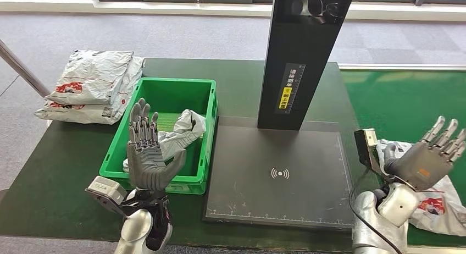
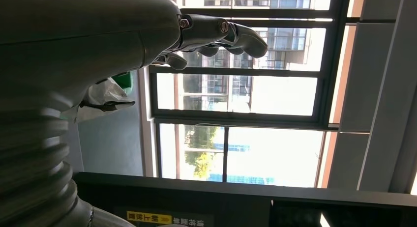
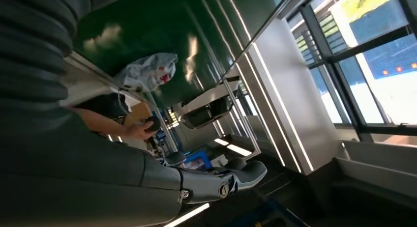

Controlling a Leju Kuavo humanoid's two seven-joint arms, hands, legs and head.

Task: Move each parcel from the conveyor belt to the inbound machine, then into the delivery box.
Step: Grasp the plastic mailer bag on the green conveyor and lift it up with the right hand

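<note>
While the head view takes in the whole dark tabletop (image 1: 66, 171), the left hand (image 1: 145, 152) stands raised in front of the green delivery box (image 1: 204, 108), fingers spread and upright, holding nothing. One grey parcel (image 1: 184, 130) lies crumpled inside that box. The inbound machine (image 1: 280, 174) sits just beside the box, its flat black plate bare beneath a tall black post (image 1: 299, 50). More grey parcels are stacked (image 1: 90, 86) on the tabletop's far left corner. The right hand (image 1: 431, 155) hovers open, fingers apart, above another parcel (image 1: 439, 204) on the green conveyor belt (image 1: 406, 100).

From the right wrist, a parcel (image 3: 147, 72) shows on the glossy green belt, and a person's hand (image 3: 135, 129) holds a small dark object beyond it. The left wrist view looks past the empty fingers (image 2: 236, 35) at bright windows (image 2: 255, 133).
</note>
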